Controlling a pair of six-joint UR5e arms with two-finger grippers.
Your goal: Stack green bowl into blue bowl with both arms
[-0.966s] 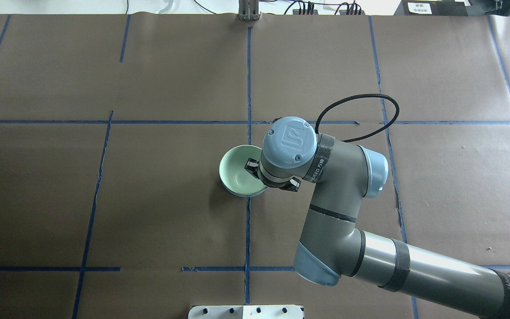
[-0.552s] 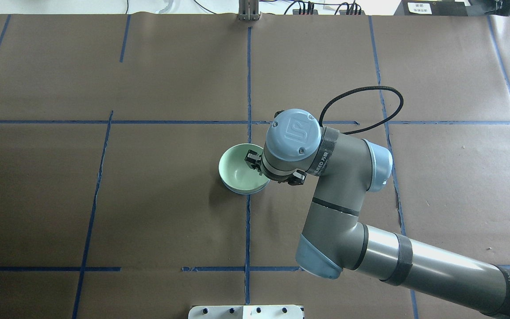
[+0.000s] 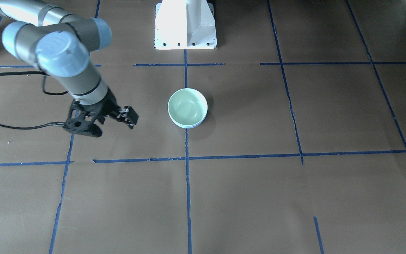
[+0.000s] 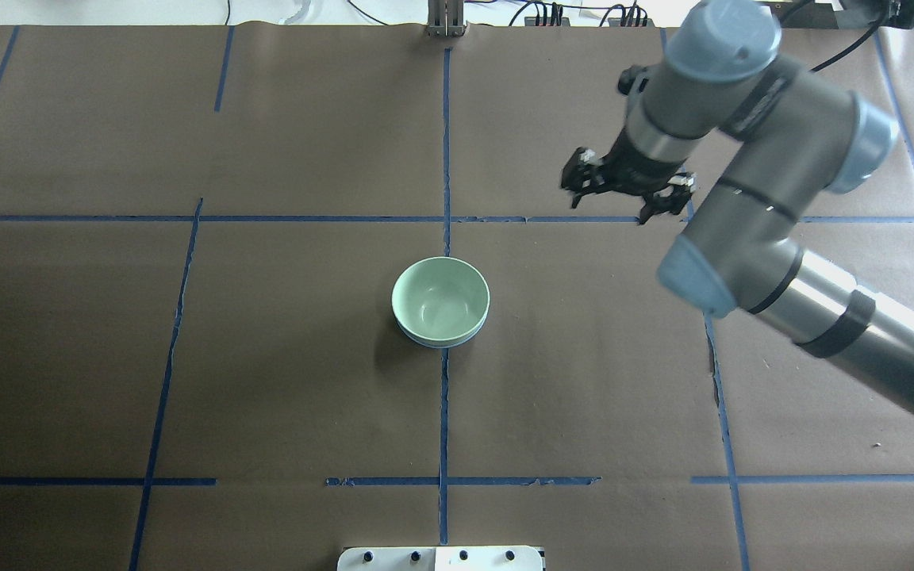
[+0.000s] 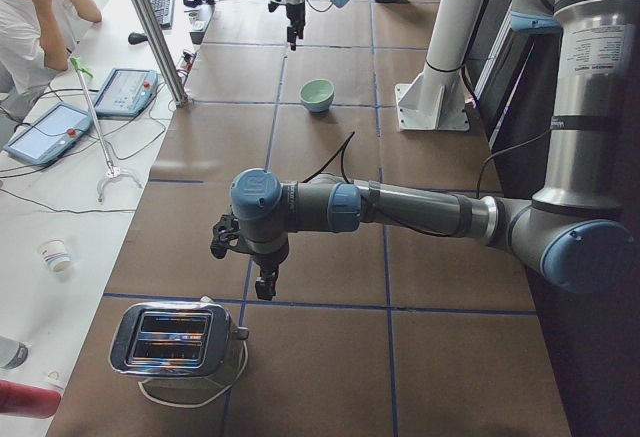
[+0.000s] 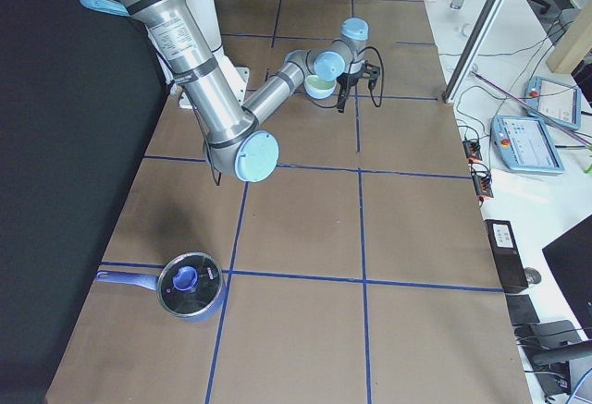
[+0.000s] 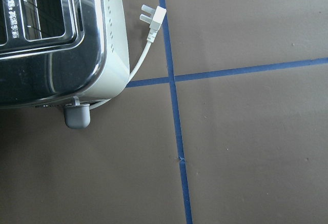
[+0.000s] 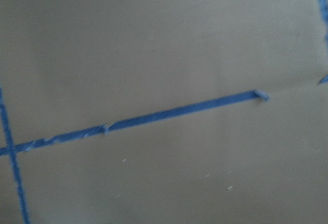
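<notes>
The brown tabletop (image 4: 266, 381) is big and has blue tape lines (image 4: 444, 159) all over it. The right arm (image 4: 750, 230) reaches in over the far right part of the tabletop. The left arm (image 5: 400, 207) stretches out high near the left end of the tabletop.

A shiny toaster (image 5: 175, 340) sits just beside the end of the left arm. A blue pot (image 6: 190, 286) with a lid sits at the other end, far from the bowls.

The green bowl (image 4: 440, 300) sits inside the blue bowl (image 4: 441, 343), in the middle of the tabletop, right on a blue line. Only a thin edge of the blue bowl peeks out from under the green one. Both stand upright and nothing touches them.

The right pincer (image 4: 609, 205) is spread wide and holds nothing. It hangs above the tabletop, well apart from the bowls. The left pincer (image 5: 262, 275) points down next to the toaster, but I cannot tell if it is spread or pressed together.

The toaster's white plug (image 7: 154, 16) lies on the tabletop, touching a blue line.
</notes>
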